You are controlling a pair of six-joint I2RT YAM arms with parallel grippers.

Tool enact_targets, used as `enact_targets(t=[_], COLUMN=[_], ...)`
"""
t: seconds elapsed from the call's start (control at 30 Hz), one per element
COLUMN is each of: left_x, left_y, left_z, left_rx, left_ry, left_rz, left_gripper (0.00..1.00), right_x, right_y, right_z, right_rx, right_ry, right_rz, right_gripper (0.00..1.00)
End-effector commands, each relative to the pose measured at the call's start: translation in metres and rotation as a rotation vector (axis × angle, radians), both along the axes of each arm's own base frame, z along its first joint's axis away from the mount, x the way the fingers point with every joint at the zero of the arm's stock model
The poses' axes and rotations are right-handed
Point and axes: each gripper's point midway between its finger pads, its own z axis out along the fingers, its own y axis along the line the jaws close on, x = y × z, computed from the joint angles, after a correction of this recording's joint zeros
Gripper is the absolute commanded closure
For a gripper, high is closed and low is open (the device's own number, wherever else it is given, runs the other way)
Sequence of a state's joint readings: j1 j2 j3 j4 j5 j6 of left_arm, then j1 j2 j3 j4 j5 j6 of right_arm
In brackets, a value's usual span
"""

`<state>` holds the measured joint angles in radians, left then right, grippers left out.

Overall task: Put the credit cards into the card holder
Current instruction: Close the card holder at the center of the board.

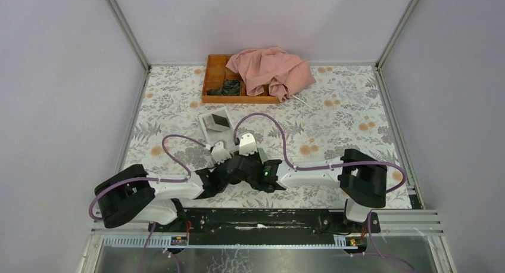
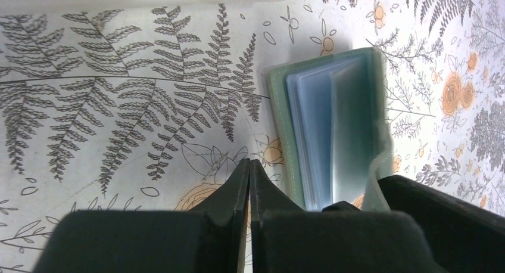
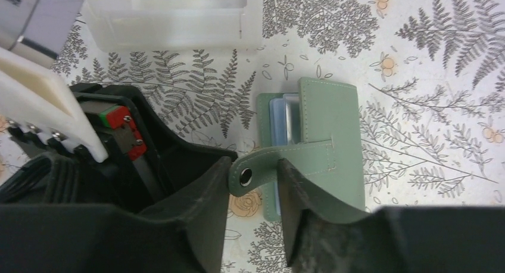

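The grey-green card holder (image 3: 330,127) lies on the floral table, part open, with pale blue sleeves (image 2: 315,136) showing inside. Its snap strap (image 3: 256,168) sits between the fingers of my right gripper (image 3: 255,166), which is open; the right finger (image 3: 309,207) rests against the lifted cover. My left gripper (image 2: 249,163) is shut and empty, its tips on the table just left of the holder. In the top view both grippers (image 1: 238,168) meet at the near middle and hide the holder. I see no loose credit cards.
A white open-topped box (image 1: 215,123) stands just beyond the grippers, also in the right wrist view (image 3: 172,22). An orange wooden tray (image 1: 217,76) with a pink cloth (image 1: 274,73) draped over it sits at the back. The left arm's wrist (image 3: 113,142) crowds the holder's left side.
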<state>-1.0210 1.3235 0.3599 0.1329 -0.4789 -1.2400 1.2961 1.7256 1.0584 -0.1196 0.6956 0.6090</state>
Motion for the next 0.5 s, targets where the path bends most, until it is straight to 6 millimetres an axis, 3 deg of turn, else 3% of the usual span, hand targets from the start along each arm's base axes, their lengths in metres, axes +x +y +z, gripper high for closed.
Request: enact_targets(t=[0.0, 0.47], left_x=[-0.007, -0.005], left_y=[0.024, 0.042], left_z=[-0.016, -0.006], left_rx=[0.114, 0.151], left_ry=[0.025, 0.0], left_rz=[0.019, 0.072], left_gripper=[0.97, 1.0], right_x=[-0.023, -0.041], right_y=[0.03, 0.052], right_z=[0.004, 0.017], right_rx=[0.052, 0.099], right_ry=[0.022, 0.044], right_rz=[0.067, 0.146], right_gripper=[0.53, 0.5])
